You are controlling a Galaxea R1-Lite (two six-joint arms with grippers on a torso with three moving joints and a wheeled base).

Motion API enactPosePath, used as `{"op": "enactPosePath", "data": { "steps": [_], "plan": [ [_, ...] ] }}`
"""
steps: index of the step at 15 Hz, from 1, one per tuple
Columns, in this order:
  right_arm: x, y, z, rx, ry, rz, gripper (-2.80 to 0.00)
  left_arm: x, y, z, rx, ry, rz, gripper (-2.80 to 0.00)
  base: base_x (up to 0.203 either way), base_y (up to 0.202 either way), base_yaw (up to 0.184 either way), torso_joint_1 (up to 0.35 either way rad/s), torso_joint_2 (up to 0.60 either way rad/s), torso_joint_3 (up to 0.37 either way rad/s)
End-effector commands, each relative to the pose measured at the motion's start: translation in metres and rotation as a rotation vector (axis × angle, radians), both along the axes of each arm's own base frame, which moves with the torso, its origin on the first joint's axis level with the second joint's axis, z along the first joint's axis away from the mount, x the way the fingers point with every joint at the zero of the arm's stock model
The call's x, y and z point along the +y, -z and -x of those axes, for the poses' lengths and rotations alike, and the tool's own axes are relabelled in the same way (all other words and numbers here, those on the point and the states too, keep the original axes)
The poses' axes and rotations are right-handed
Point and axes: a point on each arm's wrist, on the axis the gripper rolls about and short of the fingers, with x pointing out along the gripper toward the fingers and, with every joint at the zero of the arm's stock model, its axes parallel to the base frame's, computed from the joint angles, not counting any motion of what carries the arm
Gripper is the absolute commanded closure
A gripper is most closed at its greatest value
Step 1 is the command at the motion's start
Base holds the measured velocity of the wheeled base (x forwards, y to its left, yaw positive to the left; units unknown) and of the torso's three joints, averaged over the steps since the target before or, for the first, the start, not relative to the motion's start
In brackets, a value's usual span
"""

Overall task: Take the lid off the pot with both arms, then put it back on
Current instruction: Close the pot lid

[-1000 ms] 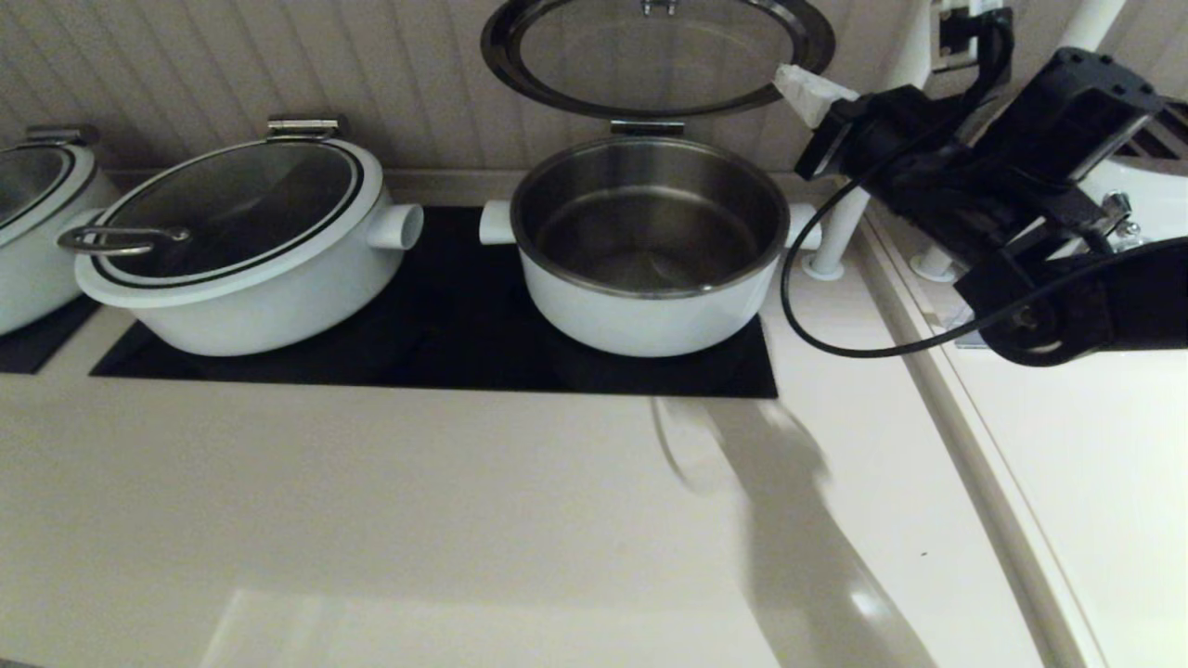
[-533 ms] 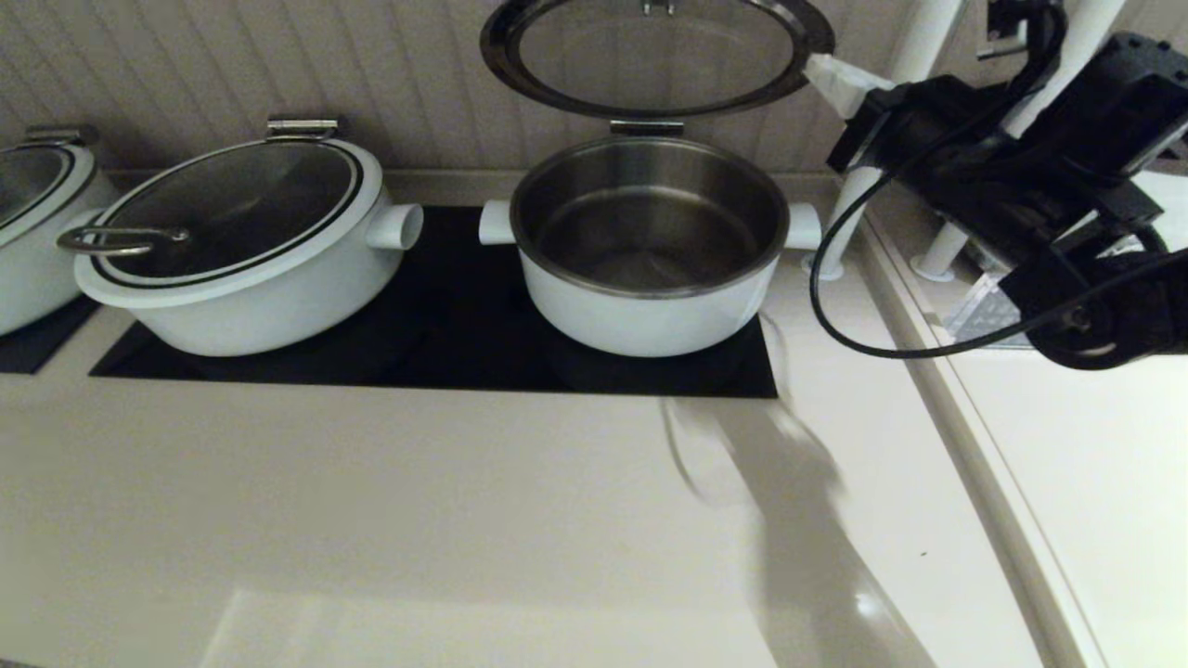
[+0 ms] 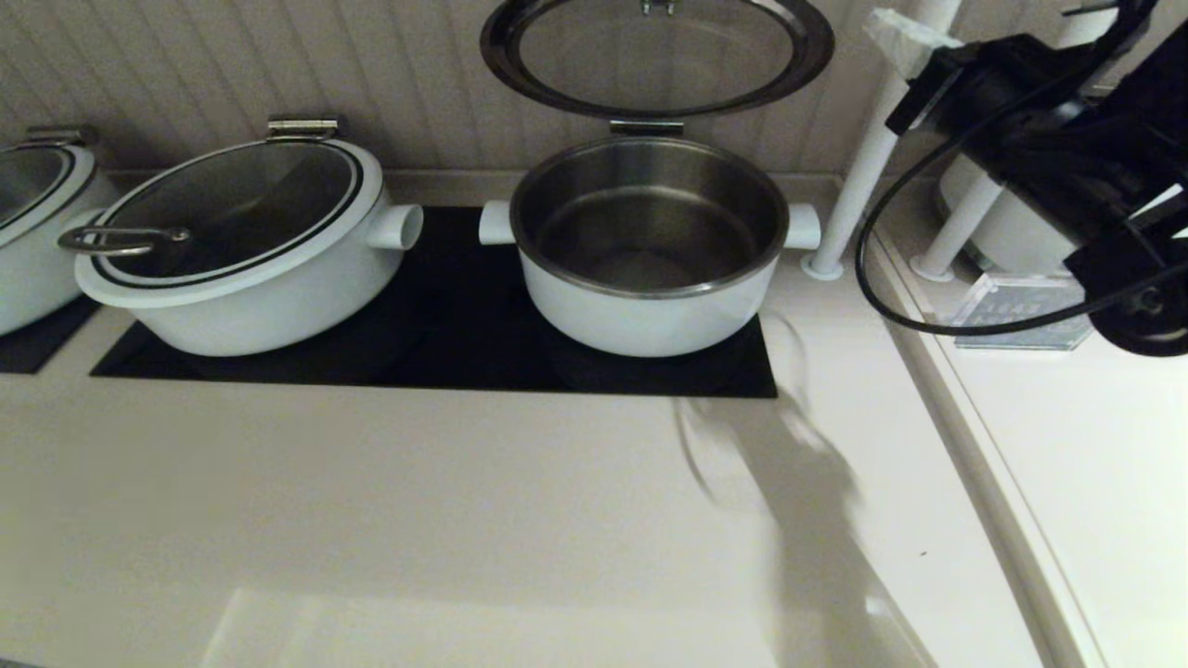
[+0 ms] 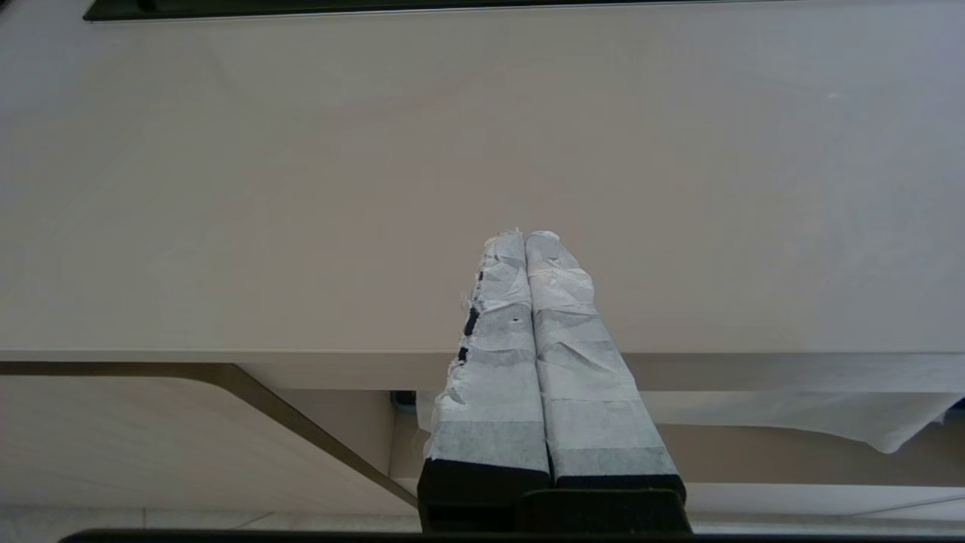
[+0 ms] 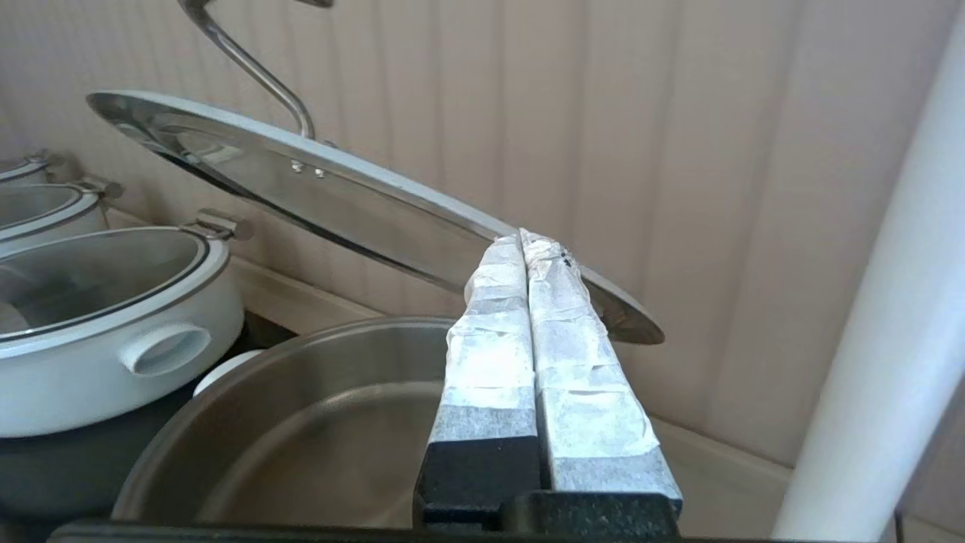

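Head view, read from the left: a wider pot [image 3: 241, 255] with its own lid shut is seen beside the pot [image 3: 650, 250], which stands open on the black mat [image 3: 445, 315], its steel inside bare. The lid [image 3: 654, 51] is held up on its hinge [image 3: 647, 127] behind the pot, tilted back toward the panelled wall. Further right, the right gripper [image 3: 905, 37] is found beside the white post [image 3: 872, 148]; over the last second it has been drawn away from the lid's rim, up and to the right, so that no contact is kept. Its taped fingers [image 5: 528, 302] are pressed together on nothing. The left gripper [image 4: 525, 241] is parked over the bare counter [image 4: 301, 188], fingers likewise together. The lifting half is judged done; the lid has been left propped open, and its return onto the pot is still owed.
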Motion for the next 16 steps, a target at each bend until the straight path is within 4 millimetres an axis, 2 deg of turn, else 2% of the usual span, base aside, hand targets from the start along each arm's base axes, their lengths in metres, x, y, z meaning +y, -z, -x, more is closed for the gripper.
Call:
{"op": "enactPosePath", "data": {
  "steps": [1, 5, 10, 16],
  "plan": [
    [-0.003, -0.005, 0.003, -0.02, -0.002, 0.001, 0.0, 0.0, 0.0, 0.0, -0.001, -0.001, 0.0, 0.0, 0.0, 0.0, 0.0, 0.0, 0.0, 0.0],
    [-0.011, -0.022, -0.002, -0.038, -0.004, 0.017, 0.0, 0.0, 0.0, 0.0, -0.001, 0.0, 0.0, 0.0, 0.0, 0.0, 0.0, 0.0, 0.0, 0.0],
    [-0.007, -0.037, -0.022, -0.075, -0.034, 0.011, 0.0, 0.0, 0.0, 0.0, -0.001, -0.001, 0.0, 0.0, 0.0, 0.0, 0.0, 0.0, 0.0, 0.0],
    [0.001, -0.029, -0.057, -0.102, -0.078, 0.04, 0.0, 0.0, 0.0, 0.0, -0.001, -0.001, 0.0, 0.0, 0.0, 0.0, 0.0, 0.0, 0.0, 0.0]
  ]
}}
